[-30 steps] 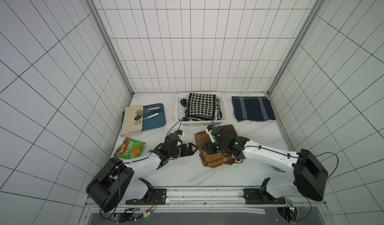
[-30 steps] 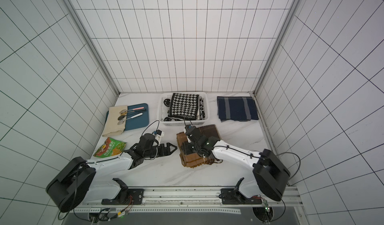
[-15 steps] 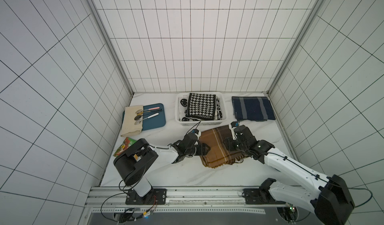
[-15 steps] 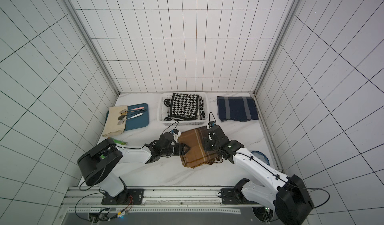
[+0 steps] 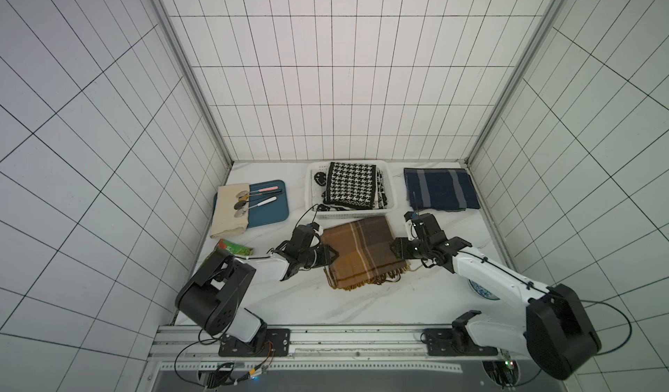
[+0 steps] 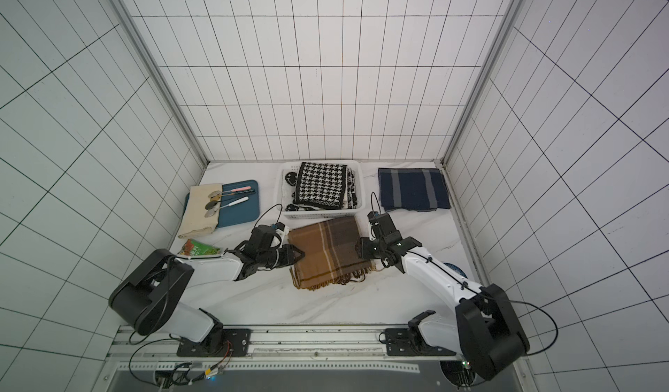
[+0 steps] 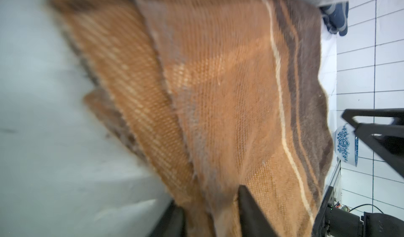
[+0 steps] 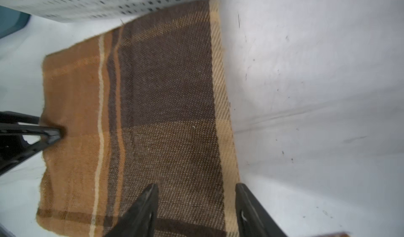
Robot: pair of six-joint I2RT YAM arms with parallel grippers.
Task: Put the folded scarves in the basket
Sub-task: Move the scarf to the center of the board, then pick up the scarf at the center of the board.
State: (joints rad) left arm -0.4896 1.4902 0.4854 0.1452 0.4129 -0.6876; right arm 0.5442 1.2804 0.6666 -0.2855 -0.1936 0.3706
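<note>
Scarf (image 5: 362, 252) lay just beside the basket (image 5: 353, 213), not yet in; my left gripper (image 5: 331, 255) straddled its edge, my right gripper (image 5: 395, 250) gaped.

Both top views high, looking down, both wrist views close, sharing scarf (image 8: 153, 115)

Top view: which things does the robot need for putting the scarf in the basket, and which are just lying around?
For the job:
brown plaid folded scarf with fringe; white perforated plastic basket.

Just lying about:
black-and-white houndstooth cloth in the basket; dark blue flat tray; beige folded cloth; three metal spoons; navy striped cloth; green snack packet; blue-and-white patterned bowl.
</note>
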